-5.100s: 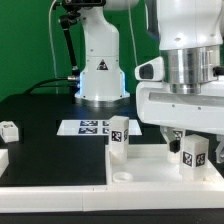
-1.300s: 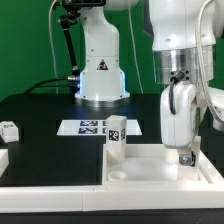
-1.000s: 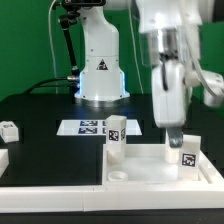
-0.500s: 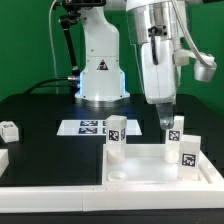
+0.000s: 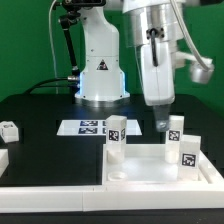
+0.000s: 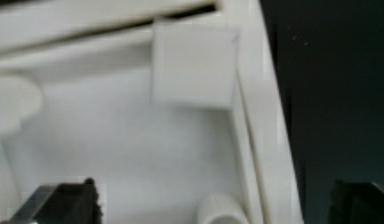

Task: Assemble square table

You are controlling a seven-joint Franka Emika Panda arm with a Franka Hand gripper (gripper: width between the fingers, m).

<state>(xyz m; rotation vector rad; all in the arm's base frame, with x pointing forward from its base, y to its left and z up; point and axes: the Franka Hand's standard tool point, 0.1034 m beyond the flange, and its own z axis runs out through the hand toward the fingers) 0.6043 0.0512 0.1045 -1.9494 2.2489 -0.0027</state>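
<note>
A: In the exterior view we see the gripper (image 5: pixel 161 122) higher than it was a second ago; it has lifted off the leg (image 5: pixel 186 150) at the tabletop's near corner on the exterior view's right, and that leg stands upright on its own.

B: We count three upright legs around the square tabletop (image 5: pixel 160 172): that one, a second leg (image 5: pixel 117 137) at its far corner on the exterior view's left, and a third leg (image 5: pixel 176 127) just behind the first. A fourth leg (image 5: pixel 9 130) lies on the black table well off to the exterior view's left. The marker board (image 5: pixel 88 127) lies behind the tabletop.

A: The tabletop is a white slab, hollow face up, near the front edge.

B: In the wrist view we see the fingers (image 6: pixel 64 198) spread apart, holding nothing, above the tabletop's hollow (image 6: pixel 118 150) with one leg (image 6: pixel 196 65) beyond.
</note>
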